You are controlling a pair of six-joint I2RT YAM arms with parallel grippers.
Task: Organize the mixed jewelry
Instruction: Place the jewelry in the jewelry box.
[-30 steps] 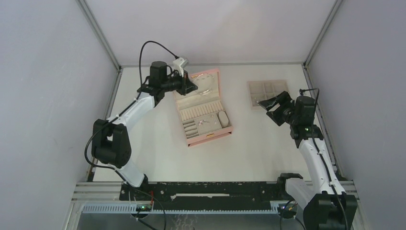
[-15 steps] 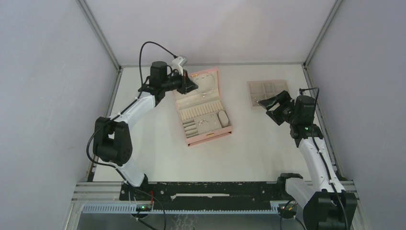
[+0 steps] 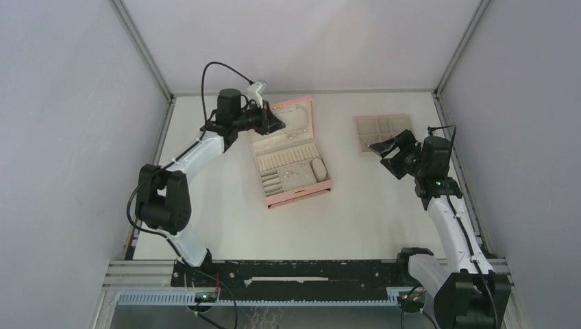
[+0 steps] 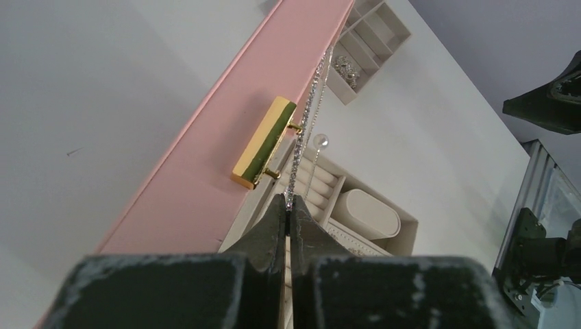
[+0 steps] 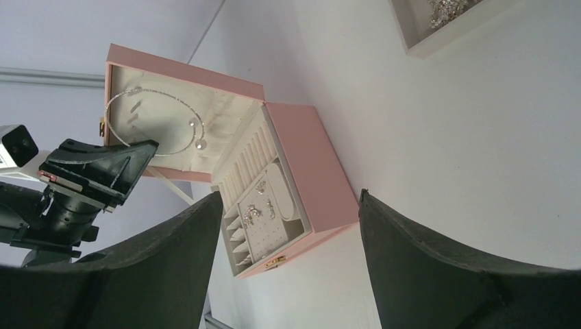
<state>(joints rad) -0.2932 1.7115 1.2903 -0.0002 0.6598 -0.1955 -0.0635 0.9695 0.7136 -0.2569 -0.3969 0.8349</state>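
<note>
The pink box [image 3: 291, 154] lies open on the table, its lid [image 4: 226, 144] raised at the back. A thin silver chain necklace [image 4: 306, 130] runs along the lid's edge past the gold clasp [image 4: 266, 142]. My left gripper [image 4: 290, 203] is shut on this chain at its tips, right at the lid [image 3: 273, 122]. In the right wrist view the necklace [image 5: 147, 147] loops across the lid's beige lining. Small silver earrings [image 5: 257, 211] sit on the box's pad. My right gripper [image 5: 289, 199] stands open and holds nothing, hovering near the beige tray [image 3: 384, 131].
The beige compartment tray [image 5: 438, 38] at the back right holds small silver pieces [image 4: 342, 68]. The box's lower half has ring rolls and a padded oval cushion [image 4: 370, 212]. Grey walls close the table on three sides.
The left arm's elbow has shifted slightly, while its gripper stays at the lid with the chain. The right arm has not moved.
</note>
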